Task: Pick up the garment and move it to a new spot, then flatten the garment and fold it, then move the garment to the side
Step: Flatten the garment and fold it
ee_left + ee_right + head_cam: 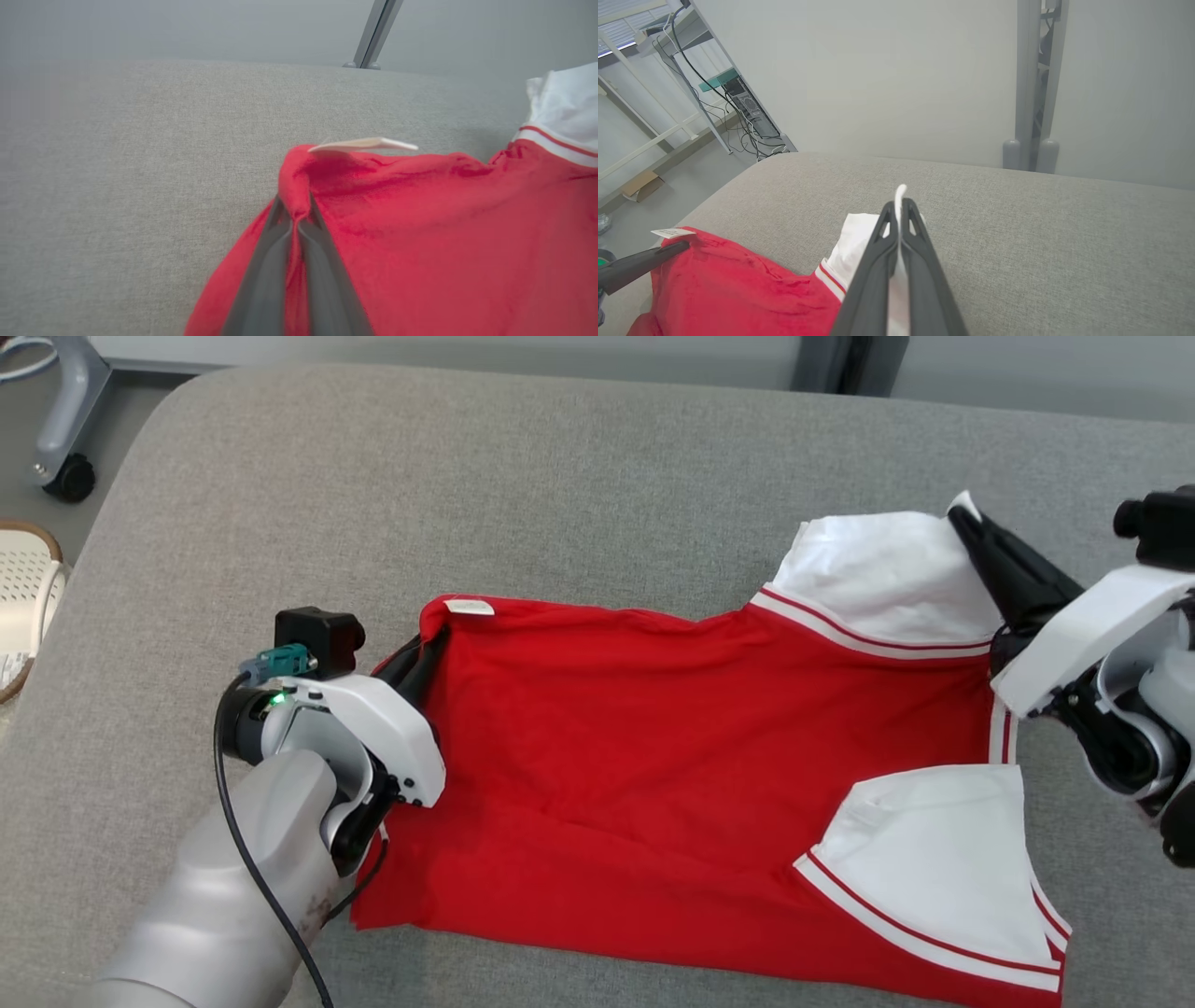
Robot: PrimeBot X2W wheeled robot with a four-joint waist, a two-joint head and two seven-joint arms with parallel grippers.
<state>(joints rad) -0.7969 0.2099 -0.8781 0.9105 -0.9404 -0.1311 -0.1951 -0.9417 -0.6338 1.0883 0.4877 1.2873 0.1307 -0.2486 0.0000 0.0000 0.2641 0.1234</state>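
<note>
Bare grey cushion (467,476) beyond the garment (653,737), basket (26,588) and wheeled stand (65,429) past left edge

Head view looks down on garment (653,775); left wrist view close, low, sharing it; right wrist view higher, looking out past it.

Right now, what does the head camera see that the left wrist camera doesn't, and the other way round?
Head camera's extras: the right gripper pinching the far white sleeve at its corner, the near white sleeve, and a pale basket at the left edge. Left wrist camera's extra: a close look at the left gripper shut on a bunched red edge, with the white tag seen edge-on. Shared: the red garment, that tag, that far sleeve and the grey cushion.
</note>
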